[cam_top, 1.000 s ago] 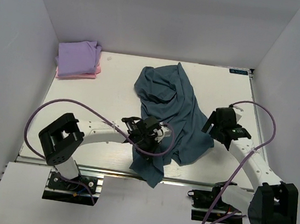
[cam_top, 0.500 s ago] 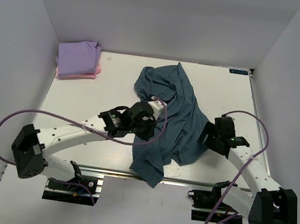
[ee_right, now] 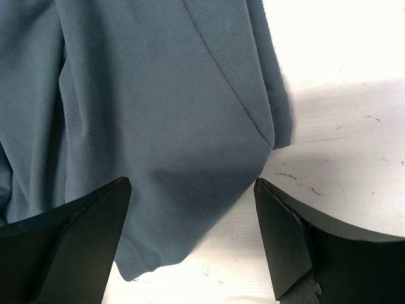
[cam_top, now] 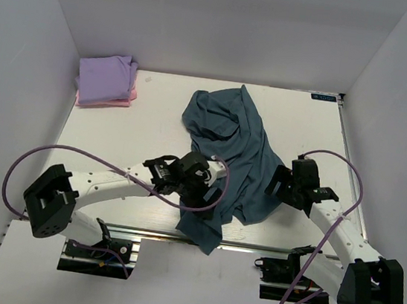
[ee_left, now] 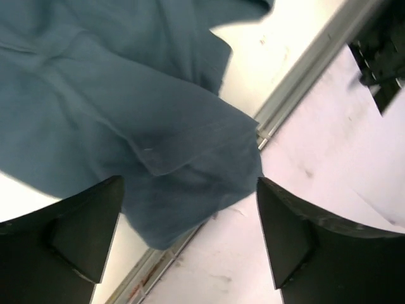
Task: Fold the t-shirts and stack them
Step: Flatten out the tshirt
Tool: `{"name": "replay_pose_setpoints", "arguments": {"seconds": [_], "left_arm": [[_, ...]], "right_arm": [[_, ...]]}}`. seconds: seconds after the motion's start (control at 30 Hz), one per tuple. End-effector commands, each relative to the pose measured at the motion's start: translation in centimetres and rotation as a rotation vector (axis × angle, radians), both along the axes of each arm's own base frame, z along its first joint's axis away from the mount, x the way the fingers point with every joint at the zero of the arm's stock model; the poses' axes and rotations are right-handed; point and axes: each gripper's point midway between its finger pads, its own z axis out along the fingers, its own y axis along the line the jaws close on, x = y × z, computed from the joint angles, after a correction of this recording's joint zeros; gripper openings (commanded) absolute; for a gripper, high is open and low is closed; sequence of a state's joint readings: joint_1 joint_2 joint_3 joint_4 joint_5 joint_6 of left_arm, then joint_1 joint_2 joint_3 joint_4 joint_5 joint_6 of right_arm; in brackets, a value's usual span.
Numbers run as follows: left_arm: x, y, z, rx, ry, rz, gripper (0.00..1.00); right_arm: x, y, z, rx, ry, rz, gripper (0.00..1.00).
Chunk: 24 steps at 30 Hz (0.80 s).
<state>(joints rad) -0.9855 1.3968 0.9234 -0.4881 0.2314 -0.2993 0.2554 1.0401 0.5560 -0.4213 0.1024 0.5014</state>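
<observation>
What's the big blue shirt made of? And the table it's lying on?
The blue shirt looks like soft, matte knit cloth, probably cotton: it wrinkles, drapes and shows stitched hems. The table looks hard, smooth and white, lightly scuffed; exact material unclear.

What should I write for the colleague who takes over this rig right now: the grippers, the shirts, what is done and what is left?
Left gripper: open, holding nothing, over the near hem of the teal shirt.
Right gripper: open, holding nothing, over that shirt's right edge.
The teal shirt lies crumpled in the middle of the table, with one corner hanging over the front edge.
Lavender shirt: folded, lying on the folded pink shirt at the far left corner.
Done: two shirts folded and stacked.
Left: spread and fold the teal one, then place it on the stack.
</observation>
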Motion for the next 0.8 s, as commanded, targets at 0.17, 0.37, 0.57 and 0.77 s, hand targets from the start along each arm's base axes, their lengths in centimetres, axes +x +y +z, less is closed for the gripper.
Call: {"name": "replay_pose_setpoints", "arguments": {"seconds": [0.17, 0.37, 0.57, 0.77], "left_arm": [[-3.0, -1.9, -2.2, -0.047, 0.154, -0.173, 0.82], [-2.8, -1.7, -4.6, 0.024, 0.189, -0.167, 0.76], [-1.3, -0.1, -6.3, 0.163, 0.162, -0.057, 0.66], [0.3, 2.4, -5.9, 0.313, 0.083, 0.058, 0.62]], "right_arm": [[0.9, -0.3, 0.9, -0.014, -0.047, -0.016, 0.84], [0.7, -0.3, 0.7, -0.012, -0.039, -0.022, 0.86], [0.5, -0.5, 0.5, -0.016, -0.036, -0.022, 0.86], [0.5, -0.5, 0.4, -0.016, -0.036, -0.018, 0.86]]}}
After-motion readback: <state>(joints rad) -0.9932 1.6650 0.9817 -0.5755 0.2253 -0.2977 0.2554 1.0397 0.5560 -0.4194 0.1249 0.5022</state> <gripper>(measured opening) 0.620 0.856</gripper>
